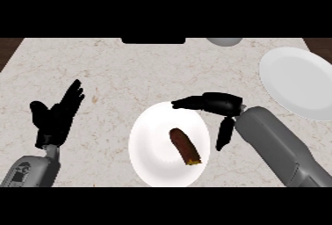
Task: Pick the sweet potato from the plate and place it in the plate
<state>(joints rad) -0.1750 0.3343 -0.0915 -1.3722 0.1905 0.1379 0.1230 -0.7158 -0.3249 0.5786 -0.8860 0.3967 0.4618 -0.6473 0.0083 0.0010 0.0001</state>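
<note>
- Where the left grey forearm [29,171] comes in at the 7 o'clock corner, it carries a small pale marking, too small to read.
- A stubby, dark reddish-brown sweet potato [185,146] lies flat on the round white plate [146,145] nearest the robot, a little toward 4 o'clock from the plate's middle.
- It runs slantwise: its rounded dark end points to 11 o'clock, and its other end, which shows a yellowish patch, points to 5 o'clock.
- The black right hand [220,104] hangs over that plate's rim at about 1 o'clock, with the sweet potato apart from it toward 7 o'clock.
- Its fingers [186,103] are relaxed and spread, some reaching toward 9 o'clock above the rim and one hanging toward 6 o'clock beside the plate's edge; they hold nothing and do not touch the sweet potato.
- The black left hand [55,118] rests open at 9 o'clock, fingers straight and pointing to 1 o'clock, well apart from the plate.
- A second white plate [298,79] sits at 2 o'clock on the pale marbled stone counter [130,74], well apart from the first.
- At the 12 o'clock edge sit a flat black block [153,40] and, just beside it toward 3 o'clock, a rounded grey object [225,41].
</note>
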